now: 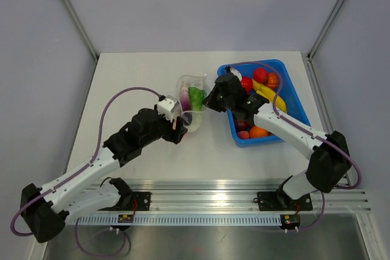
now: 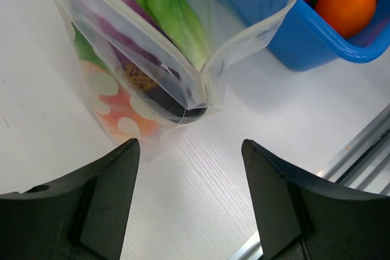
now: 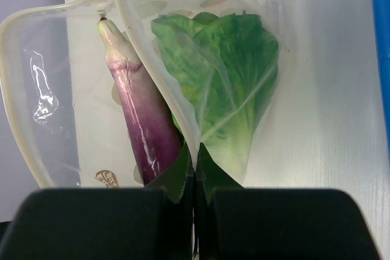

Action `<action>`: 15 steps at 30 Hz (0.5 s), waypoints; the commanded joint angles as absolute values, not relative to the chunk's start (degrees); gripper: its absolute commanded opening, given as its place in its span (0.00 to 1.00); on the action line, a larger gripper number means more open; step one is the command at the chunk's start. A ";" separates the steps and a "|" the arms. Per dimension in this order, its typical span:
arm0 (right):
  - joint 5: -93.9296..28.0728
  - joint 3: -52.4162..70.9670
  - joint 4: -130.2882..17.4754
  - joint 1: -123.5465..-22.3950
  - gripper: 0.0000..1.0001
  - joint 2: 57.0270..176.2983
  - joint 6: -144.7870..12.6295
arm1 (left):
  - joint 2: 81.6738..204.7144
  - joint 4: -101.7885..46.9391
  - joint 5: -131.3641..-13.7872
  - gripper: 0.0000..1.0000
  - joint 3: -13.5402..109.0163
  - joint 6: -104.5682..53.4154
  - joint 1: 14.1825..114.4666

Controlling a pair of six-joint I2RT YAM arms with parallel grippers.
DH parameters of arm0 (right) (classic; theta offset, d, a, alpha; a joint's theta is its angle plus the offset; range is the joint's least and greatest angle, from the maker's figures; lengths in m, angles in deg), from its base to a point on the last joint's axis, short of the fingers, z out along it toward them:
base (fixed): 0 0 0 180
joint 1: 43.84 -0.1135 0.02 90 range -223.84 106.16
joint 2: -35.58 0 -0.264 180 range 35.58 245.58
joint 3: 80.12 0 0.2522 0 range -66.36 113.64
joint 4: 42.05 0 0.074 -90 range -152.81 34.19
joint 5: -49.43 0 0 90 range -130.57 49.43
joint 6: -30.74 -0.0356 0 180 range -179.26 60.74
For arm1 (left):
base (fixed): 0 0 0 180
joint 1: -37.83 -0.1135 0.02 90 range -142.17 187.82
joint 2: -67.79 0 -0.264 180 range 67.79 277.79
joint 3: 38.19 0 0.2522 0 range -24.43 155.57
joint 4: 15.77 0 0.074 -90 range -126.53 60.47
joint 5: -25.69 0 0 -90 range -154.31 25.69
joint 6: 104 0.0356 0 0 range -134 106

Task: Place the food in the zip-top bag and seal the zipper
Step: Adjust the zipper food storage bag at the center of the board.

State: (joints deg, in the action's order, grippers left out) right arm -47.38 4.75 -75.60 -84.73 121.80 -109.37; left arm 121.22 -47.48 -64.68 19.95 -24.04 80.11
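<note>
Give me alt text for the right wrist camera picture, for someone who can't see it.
The right claw, shut, pinches the edge of the clear zip-top bag, whose mouth gapes open. A purple eggplant and a green lettuce lie inside it; the blue tray shows at far right.

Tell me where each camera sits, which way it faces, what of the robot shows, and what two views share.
Top view: fixed above and behind the arms, looking down on the table; both arms show.
Left wrist: on the left arm, facing the bag across the table; the open left gripper shows below.
Right wrist: on the right arm, facing the bag; the shut right gripper pinches its edge.
Shared: both wrist views show lettuce and eggplant in the bag.
</note>
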 commanded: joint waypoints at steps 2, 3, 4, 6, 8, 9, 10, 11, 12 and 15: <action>-47.25 7.65 -74.53 -85.24 0.00 121.01 -110.07 | 117.45 -30.15 -56.95 0.68 15.74 -22.08 81.24; -47.34 7.73 -74.53 -85.24 0.00 121.10 -110.15 | 117.62 -30.06 -56.76 0.68 16.08 -22.08 81.24; -47.16 7.73 -74.62 -85.24 0.00 121.19 -110.07 | 118.41 -29.97 -57.10 0.67 16.26 -22.34 81.24; -47.16 8.00 -74.53 -85.24 0.00 121.54 -110.15 | 119.20 -29.79 -58.16 0.66 16.79 -22.87 81.50; -46.90 8.08 -74.44 -85.24 0.00 121.80 -110.41 | 119.99 -28.40 -57.73 0.66 17.05 -23.49 81.94; -46.90 8.08 -74.36 -85.24 0.00 121.89 -110.42 | 120.17 -28.04 -57.55 0.66 17.23 -23.58 82.21; -46.81 8.08 -74.36 -85.15 0.00 121.98 -110.50 | 120.34 -27.51 -57.55 0.66 17.49 -23.58 82.38; -46.72 8.17 -74.18 -85.24 0.00 121.98 -110.42 | 120.87 -27.51 -57.29 0.66 17.75 -23.58 82.56; -46.72 8.17 -74.18 -85.24 0.00 122.15 -110.42 | 121.13 -27.51 -57.02 0.65 18.28 -23.49 82.74; -46.55 8.35 -74.36 -85.24 0.00 122.24 -110.33 | 122.28 -27.33 -56.84 0.62 18.99 -23.14 83.09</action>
State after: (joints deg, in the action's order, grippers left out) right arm -46.94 5.32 -75.60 -84.73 122.12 -109.59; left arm 121.28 -32.38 -58.93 16.02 -23.27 82.51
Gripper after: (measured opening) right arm 0.011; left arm 0.631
